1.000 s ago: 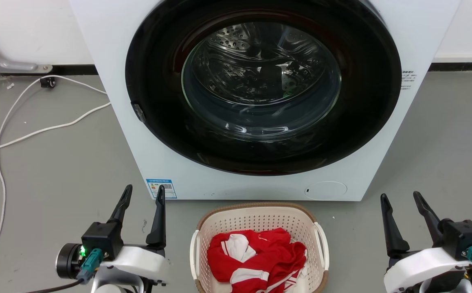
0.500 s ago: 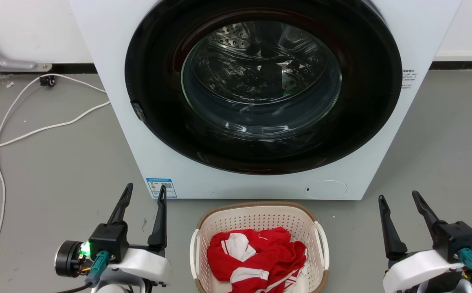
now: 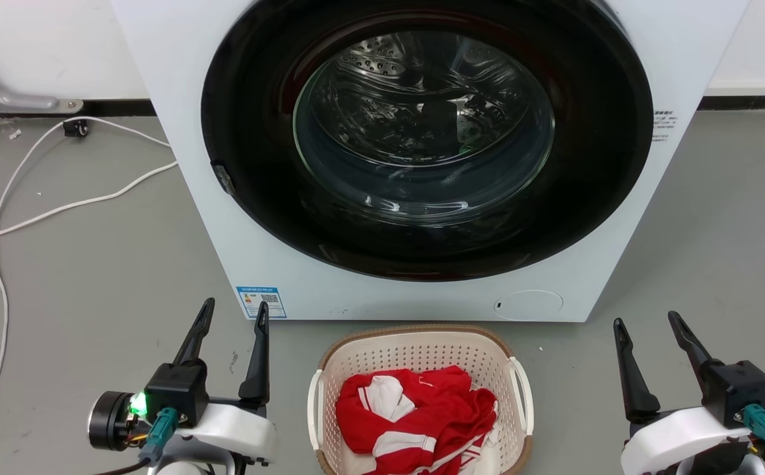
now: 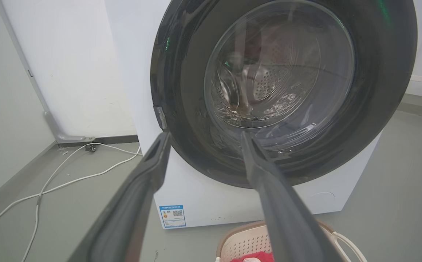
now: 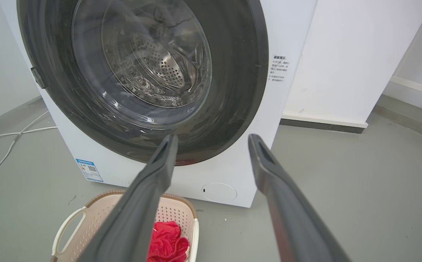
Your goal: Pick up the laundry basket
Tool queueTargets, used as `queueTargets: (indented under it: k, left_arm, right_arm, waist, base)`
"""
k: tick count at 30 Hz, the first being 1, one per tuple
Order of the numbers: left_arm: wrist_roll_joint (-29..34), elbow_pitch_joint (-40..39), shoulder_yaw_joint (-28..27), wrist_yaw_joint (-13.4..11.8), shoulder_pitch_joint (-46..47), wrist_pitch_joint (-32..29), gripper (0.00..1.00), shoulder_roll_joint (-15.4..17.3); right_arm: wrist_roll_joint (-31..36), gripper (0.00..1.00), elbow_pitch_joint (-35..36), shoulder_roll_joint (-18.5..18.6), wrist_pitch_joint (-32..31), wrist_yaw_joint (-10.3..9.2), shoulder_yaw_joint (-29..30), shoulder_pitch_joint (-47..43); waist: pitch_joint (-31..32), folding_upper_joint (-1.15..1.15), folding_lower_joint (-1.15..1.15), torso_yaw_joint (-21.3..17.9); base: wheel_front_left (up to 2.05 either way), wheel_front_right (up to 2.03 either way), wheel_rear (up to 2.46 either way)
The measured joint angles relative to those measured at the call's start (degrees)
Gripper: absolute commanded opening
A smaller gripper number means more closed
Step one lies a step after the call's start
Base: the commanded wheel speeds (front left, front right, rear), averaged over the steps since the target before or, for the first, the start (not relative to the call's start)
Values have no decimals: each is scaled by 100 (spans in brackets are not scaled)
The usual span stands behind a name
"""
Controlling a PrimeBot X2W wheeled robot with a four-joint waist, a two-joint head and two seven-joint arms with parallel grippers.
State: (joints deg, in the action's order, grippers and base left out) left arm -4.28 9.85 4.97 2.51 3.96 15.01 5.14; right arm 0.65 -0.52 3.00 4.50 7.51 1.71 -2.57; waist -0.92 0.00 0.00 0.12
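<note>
Laundry basket: cream, perforated, rounded-rectangular; brown woven-look rim, white side handles. On grey floor, just in front of washing machine, between both grippers.
Contents: crumpled red-and-white garment.
Washing machine: white, steel drum behind glass; blue QR sticker and side notice, print illegible.
Left gripper, right gripper: fingers spread, released.

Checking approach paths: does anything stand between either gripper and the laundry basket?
Nothing visible does. Only bare floor separates the open left gripper and the open right gripper from the laundry basket, one on each side; the washing machine stands behind it.
</note>
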Motion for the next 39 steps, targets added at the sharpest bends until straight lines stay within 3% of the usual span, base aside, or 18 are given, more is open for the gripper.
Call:
queueTargets:
  k: [18, 30, 39]
  left_arm:
    - [-163, 327, -132, 87, 237, 5, 100, -31]
    - [-699, 1856, -167, 344, 1339, -265, 100, 33]
    - [-1270, 3164, -49, 481, 2487, -733, 100, 274]
  right_arm:
    - [-153, 100, -322, 0, -111, 0, 85, 208]
    - [-160, 100, -1437, -3, -648, 0, 74, 1159]
    - [-177, 100, -2414, -7, -1063, 0, -148, 2147]
  waist:
    - [-297, 0, 0, -35]
    - [-1138, 0, 0, -57]
    - [-1948, 0, 1, -58]
  base:
    - [0, 0, 0]
    - [0, 0, 0]
    - [0, 0, 0]
